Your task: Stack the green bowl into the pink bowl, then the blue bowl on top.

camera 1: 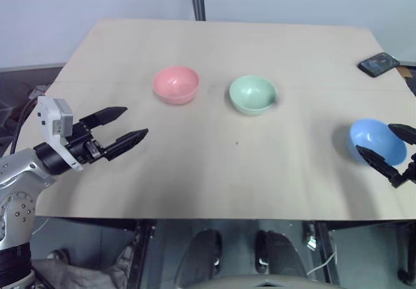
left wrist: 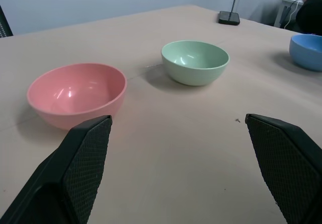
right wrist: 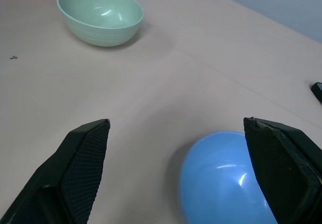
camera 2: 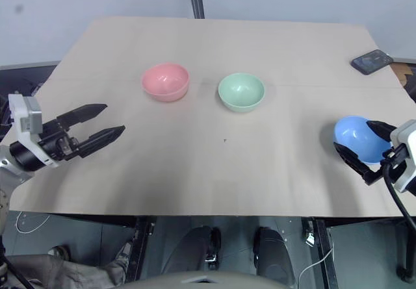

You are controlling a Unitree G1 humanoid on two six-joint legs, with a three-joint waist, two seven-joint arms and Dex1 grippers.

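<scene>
We see a light wooden table (camera 1: 195, 172) carrying three separate, upright, empty bowls. The pink bowl (camera 1: 175, 84) stands toward the far side of the table, left of centre. The green bowl (camera 1: 253, 94) stands just to its right, near it but not touching. The blue bowl (camera 1: 377, 141) stands well apart from both, near the table's right edge and closer to the robot. We see the left gripper (camera 1: 123, 133) over the left part of the table, pointing roughly level toward the middle; its two black fingers are spread wide and nothing sits between them. In the left wrist view the pink bowl (left wrist: 76, 94) lies ahead to the left, beyond the left finger, with the green bowl (left wrist: 195, 62) farther off. We see the right gripper (camera 2: 367, 149) at the blue bowl, its fingers likewise spread apart, one on the far side of the bowl and one on the near side. The right wrist view shows the blue bowl (right wrist: 224, 176) between the spread fingers; we cannot tell whether they touch it. A dark phone (camera 1: 379, 63) lies at the far right corner of the table.
</scene>
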